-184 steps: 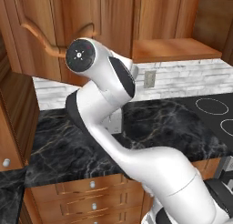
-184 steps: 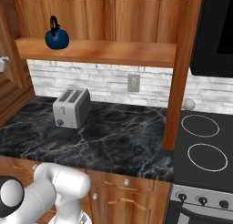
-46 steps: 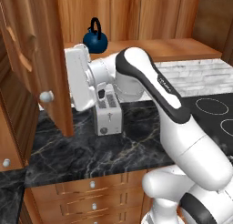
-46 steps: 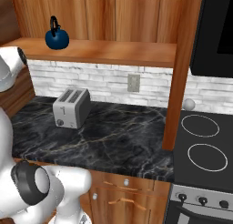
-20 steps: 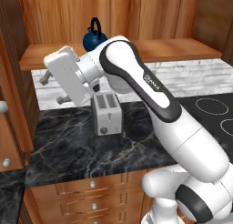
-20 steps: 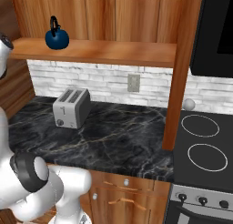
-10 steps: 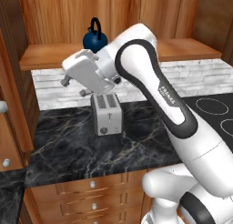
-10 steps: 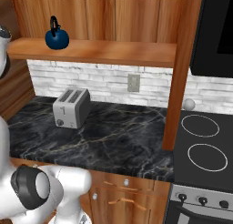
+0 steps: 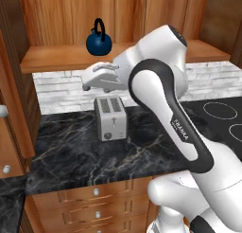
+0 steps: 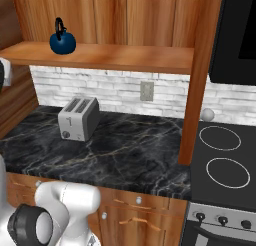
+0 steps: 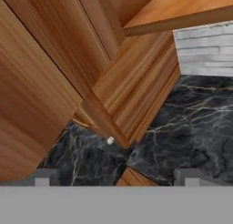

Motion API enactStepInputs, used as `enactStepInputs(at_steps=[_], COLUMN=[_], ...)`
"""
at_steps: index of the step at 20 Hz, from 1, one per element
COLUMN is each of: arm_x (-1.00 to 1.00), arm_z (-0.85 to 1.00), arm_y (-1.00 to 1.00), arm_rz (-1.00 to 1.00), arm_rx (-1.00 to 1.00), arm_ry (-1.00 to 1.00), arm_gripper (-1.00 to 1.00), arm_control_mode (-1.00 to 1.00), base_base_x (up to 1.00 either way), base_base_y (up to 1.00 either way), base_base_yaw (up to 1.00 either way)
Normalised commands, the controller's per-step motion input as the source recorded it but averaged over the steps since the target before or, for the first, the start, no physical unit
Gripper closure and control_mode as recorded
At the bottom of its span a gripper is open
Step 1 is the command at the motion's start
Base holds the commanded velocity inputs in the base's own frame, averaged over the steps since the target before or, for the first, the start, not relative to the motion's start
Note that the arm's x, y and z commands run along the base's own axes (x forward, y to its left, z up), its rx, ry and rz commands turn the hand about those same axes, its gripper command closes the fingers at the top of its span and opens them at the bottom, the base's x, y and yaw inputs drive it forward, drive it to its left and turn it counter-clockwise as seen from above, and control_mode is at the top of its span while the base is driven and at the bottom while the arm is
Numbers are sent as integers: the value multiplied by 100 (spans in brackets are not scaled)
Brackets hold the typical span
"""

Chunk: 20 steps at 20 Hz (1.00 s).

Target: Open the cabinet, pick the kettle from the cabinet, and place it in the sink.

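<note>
The cabinet (image 9: 118, 28) stands open, its shelf running above a black marble counter (image 9: 94, 151). The white arm (image 9: 165, 113) bends over the counter, its gripper (image 9: 87, 84) empty with fingers spread wide, above a silver toaster (image 9: 110, 118). The blue kettle (image 9: 99, 40) sits upright on the shelf, apart from the gripper.

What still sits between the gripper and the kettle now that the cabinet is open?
Nothing visible blocks it. The kettle stands alone on the open cabinet shelf, with no door across it. The gripper, jaws open and empty, hangs below the shelf edge above the toaster, so it must rise past that edge.
</note>
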Motion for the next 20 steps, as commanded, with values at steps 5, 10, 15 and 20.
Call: enactStepInputs(at_steps=[5, 10, 15, 20], arm_x=[10, 10, 17, 20], arm_z=[13, 13, 10, 7], arm_y=[-34, -35, -33, -30], arm_rz=[-18, -16, -16, -9], arm_rx=[-4, -1, -6, -10], arm_ry=[-7, -13, -8, -21], arm_gripper=[-100, -100, -100, -100], arm_control_mode=[-100, -100, -100, -100], base_base_x=[0, 0, 0, 0], base_base_y=[0, 0, 0, 0], base_base_yaw=[0, 0, 0, 0])
